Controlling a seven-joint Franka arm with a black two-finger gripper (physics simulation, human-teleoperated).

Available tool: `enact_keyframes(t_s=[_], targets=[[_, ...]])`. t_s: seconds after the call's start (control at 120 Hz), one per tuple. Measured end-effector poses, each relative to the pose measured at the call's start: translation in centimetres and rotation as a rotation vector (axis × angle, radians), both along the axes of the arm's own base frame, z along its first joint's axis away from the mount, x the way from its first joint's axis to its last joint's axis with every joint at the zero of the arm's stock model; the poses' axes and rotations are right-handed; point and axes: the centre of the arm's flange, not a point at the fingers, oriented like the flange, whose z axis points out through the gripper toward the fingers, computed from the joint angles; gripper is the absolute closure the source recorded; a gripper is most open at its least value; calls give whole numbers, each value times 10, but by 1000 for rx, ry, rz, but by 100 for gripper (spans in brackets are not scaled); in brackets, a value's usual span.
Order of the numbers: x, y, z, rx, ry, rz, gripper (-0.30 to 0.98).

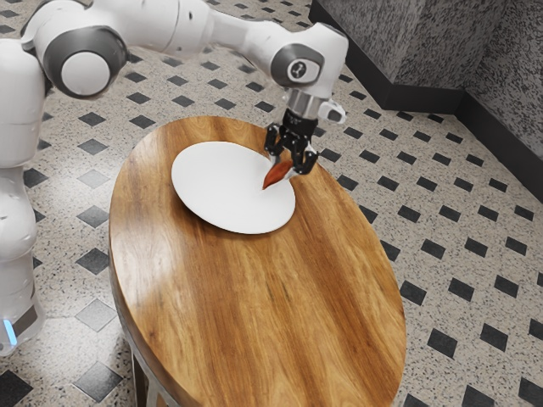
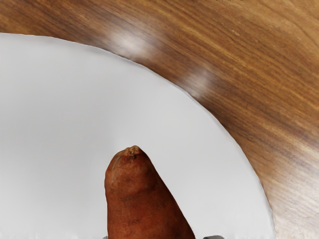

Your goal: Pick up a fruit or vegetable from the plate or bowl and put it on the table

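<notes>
sweet potato at the claw over white plate.

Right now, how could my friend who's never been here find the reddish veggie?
Find the wooden table, then the white plate on it. Near the plate's edge, by the black gripper, look for a long vegetable with a narrowing end. Its rusty red-brown sets it apart from the white plate.

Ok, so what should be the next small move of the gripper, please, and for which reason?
Probably a gentle closing of the gripper, to make sure of the sweet potato before any further move. The sweet potato is right at the gripper and shows against the white plate, but I cannot tell whether it is firmly held.
</notes>
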Motion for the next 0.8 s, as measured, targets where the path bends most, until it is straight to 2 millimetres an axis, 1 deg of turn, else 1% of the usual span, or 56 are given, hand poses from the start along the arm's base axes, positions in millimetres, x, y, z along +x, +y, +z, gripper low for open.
enact_keyframes(t_s=[0.042,0.083,0.108,0.142,0.217,0.275,0.308,0.35,0.392,0.45,0.492,0.558,0.617,0.7,0.8], targets=[[2,-21,19,2,-25,-32,51],[2,-46,37,2,-48,-72,51],[2,-63,46,1,-59,-99,52],[2,-91,56,-3,-74,-143,52],[-2,-156,70,-16,-89,-248,53],[-8,-201,76,-27,-96,-321,53],[-12,-221,78,-32,-96,-354,54],[-16,-239,79,-36,-96,-380,54],[-18,-246,79,-37,-95,-390,55],[-17,-247,78,-38,-91,-385,53],[-17,-245,78,-39,-88,-376,47],[-16,-243,77,-39,-84,-364,29],[-16,-243,77,-38,-83,-356,19],[-14,-237,76,-38,-83,-348,11],[-12,-229,76,-38,-85,-339,5]])
